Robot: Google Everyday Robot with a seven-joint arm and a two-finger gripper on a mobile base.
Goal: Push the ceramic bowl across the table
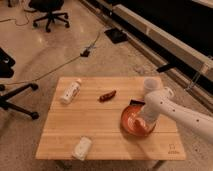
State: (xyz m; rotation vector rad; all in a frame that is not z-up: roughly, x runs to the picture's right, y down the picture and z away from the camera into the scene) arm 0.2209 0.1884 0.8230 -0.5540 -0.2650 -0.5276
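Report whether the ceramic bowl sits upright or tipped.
Upright: the ceramic bowl rests flat on the table, its orange inside facing up. The gripper reaches down into it.
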